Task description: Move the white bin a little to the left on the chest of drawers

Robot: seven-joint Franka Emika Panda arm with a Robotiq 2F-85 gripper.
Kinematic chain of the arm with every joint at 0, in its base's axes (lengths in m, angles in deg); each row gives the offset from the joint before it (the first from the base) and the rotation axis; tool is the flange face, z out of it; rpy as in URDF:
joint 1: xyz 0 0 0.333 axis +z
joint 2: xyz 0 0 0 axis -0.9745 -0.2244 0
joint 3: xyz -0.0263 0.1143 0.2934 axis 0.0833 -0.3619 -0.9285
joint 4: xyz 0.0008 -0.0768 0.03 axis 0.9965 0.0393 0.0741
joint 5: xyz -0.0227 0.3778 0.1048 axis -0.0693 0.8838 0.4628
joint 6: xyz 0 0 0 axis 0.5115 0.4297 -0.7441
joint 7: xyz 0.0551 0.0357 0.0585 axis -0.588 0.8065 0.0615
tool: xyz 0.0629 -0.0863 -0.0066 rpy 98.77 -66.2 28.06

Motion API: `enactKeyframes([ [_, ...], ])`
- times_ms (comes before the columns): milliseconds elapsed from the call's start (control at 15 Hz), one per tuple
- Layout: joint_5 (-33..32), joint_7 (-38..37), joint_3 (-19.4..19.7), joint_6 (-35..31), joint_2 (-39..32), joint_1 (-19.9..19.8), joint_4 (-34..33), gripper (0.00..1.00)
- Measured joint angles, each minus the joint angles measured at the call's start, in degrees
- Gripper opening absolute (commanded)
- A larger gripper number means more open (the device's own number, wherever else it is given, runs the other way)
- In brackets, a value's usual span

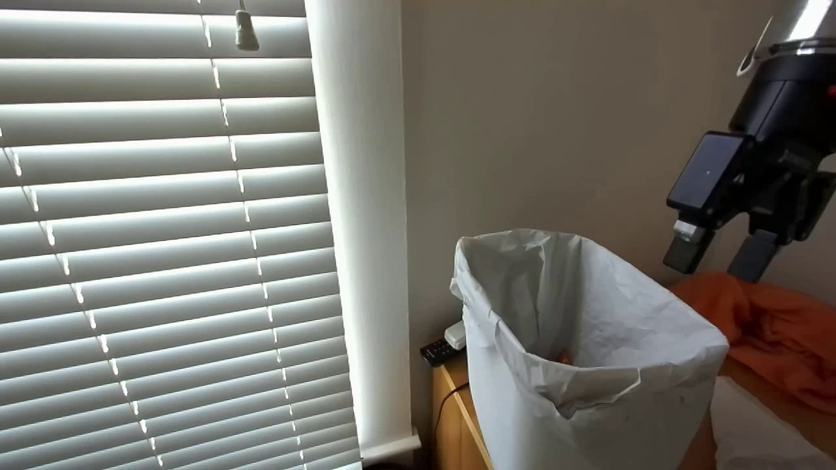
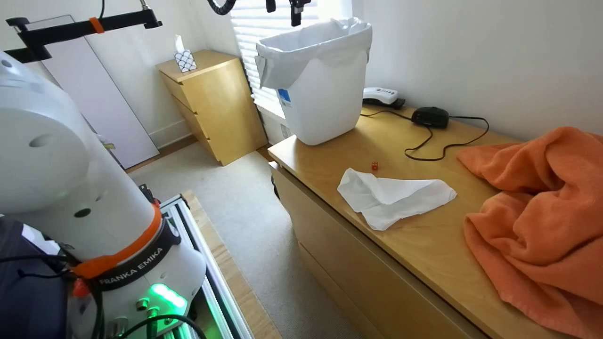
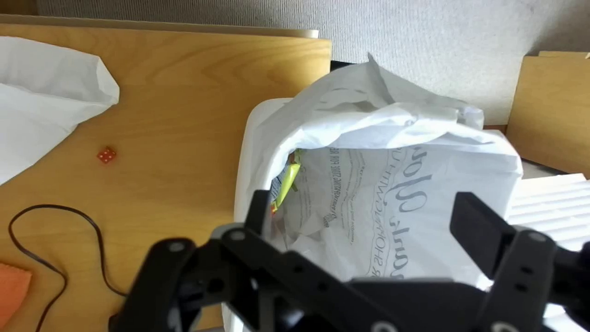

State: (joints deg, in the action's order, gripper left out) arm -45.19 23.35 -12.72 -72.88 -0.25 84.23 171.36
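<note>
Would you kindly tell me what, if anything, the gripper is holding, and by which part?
Nothing is held: the gripper is open, with nothing between its fingertips, and hangs clear of the white bin below it.

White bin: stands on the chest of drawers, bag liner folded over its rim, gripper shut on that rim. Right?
Not the last part: the gripper is open, not shut on the bin. The wrist view shows its fingers wide apart, and an exterior view shows a gap between them and the bag liner. The rest stands: white bin on the chest of drawers, liner folded over.
</note>
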Motion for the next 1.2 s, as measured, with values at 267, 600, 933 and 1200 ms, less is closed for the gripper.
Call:
enactKeyframes([
  [267,-2.9,-5.2,-0.2,0.1,-1.1,-3.4,0.0,1.00],
  [600,-3.6,-6.4,-0.1,0.1,-2.9,-5.7,-0.7,1.00],
  [933,-3.4,-6.7,0.0,-0.6,-6.5,-6.0,-1.9,1.00],
  [1200,-3.2,-6.7,-0.1,-3.1,-9.8,-6.0,-2.3,0.66],
])
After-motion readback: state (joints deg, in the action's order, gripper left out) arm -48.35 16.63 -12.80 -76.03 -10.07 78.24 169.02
